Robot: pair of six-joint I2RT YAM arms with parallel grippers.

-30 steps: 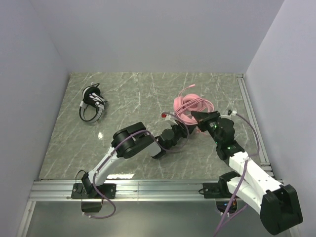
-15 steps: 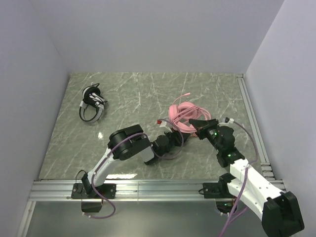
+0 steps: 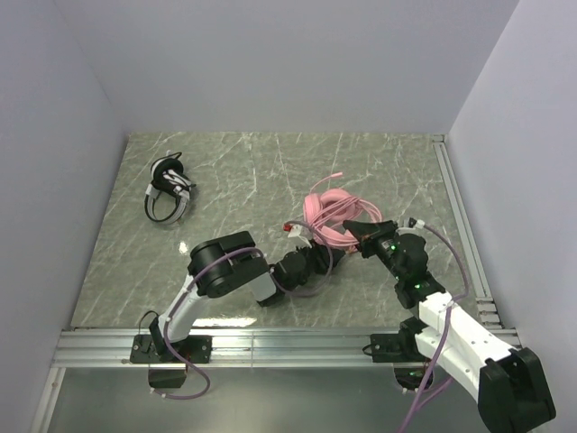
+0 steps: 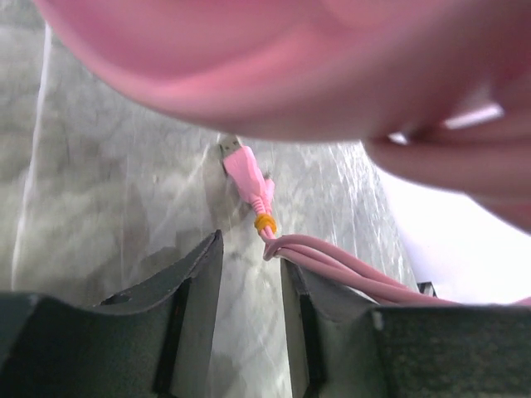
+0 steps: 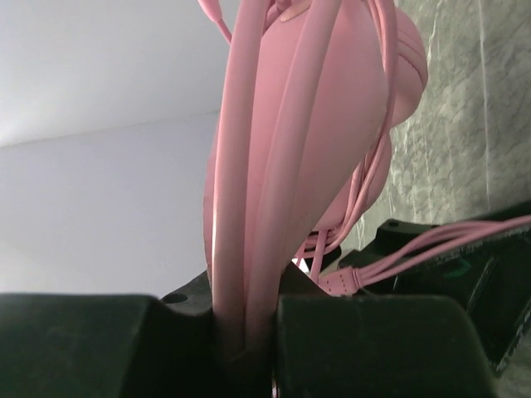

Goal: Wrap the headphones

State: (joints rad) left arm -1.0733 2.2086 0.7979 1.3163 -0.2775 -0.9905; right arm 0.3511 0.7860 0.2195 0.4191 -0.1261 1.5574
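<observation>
1. Top external view: the pink headphones sit right of centre on the marble surface, with both arms closed in around them. The black-and-white headphones lie well apart in the upper left, and neither arm is near them.

2. Right wrist view: the right hand is clenched on the pink set. Two pink strips run straight up out of its closed jaws to the ear cup, which stands upright against the pale wall. Whether the strips are band or cord is hard to tell.

3. Left wrist view: the left hand is narrowly parted, and only bare marble shows in the gap between its fingers. The bundled pink cable crosses the tip of the finger on the right of the frame. It ends at an orange tie, and beyond that is the plug.

4. The relation that matters is that the cable's loose end lies just beyond the left hand's fingertips. It points toward the top of that frame, with its long axis running roughly along the hand's own line.

5. In the top external view a pink cable end shows just behind the ear cups, at the top of the set.

6. The right hand appears to act as the anchor while the left goes for the cable. The wrap looks partly done, with a short tail left loose.
</observation>
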